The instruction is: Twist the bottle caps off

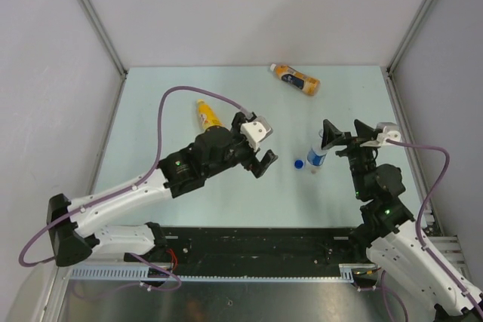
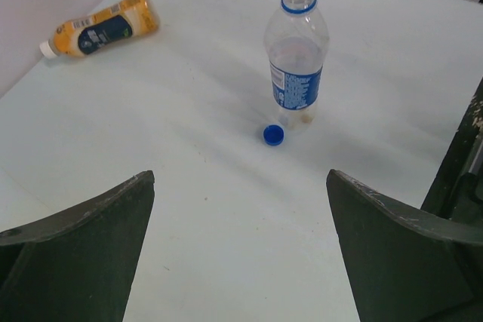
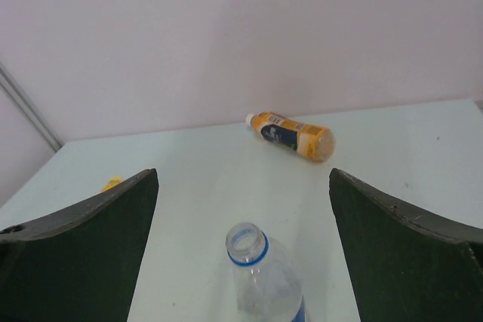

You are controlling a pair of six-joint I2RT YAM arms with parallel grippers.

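Both spread empty, left tool (image 1: 263, 147) and right tool (image 1: 346, 135) flank the uncapped bottle (image 1: 317, 157) and blue cap (image 1: 299, 163).

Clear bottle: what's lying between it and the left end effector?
Only the blue cap, lying on the table at the base of the clear bottle; the rest is bare. The left wrist view shows it.

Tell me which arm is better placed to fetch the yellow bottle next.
Left, probably. The yellow bottle lies right beside the left arm, just past its wrist. The right gripper stands open farther away, at the uncapped clear bottle.
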